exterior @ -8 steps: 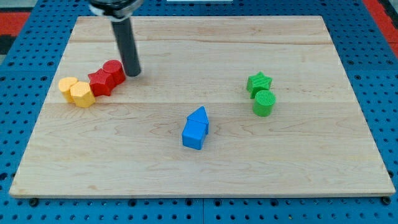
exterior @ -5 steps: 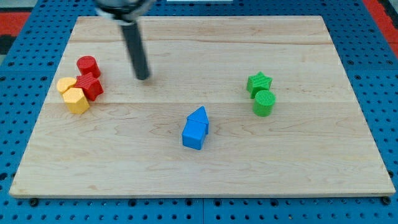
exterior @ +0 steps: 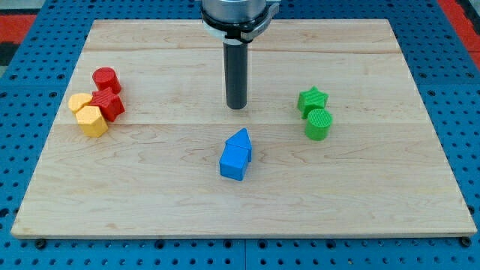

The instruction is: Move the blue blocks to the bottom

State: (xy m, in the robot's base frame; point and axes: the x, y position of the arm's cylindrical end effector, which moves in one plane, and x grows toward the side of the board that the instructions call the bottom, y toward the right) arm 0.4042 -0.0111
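Two blue blocks sit touching near the board's middle: a triangular one (exterior: 241,141) and a cube-like one (exterior: 234,163) just below it. My tip (exterior: 237,106) is low over the board just beyond the triangular blue block, with a small gap between them.
A red cylinder (exterior: 106,78) and a red block (exterior: 110,104) sit at the view's left beside two yellow blocks (exterior: 81,101) (exterior: 93,121). A green star (exterior: 312,99) and a green cylinder (exterior: 319,124) sit at the right. The wooden board (exterior: 375,187) lies on a blue pegboard.
My tip has moved right from beside the red blocks to just beyond the blue blocks. The red and yellow blocks shifted left early on; the blue and green blocks have not moved.
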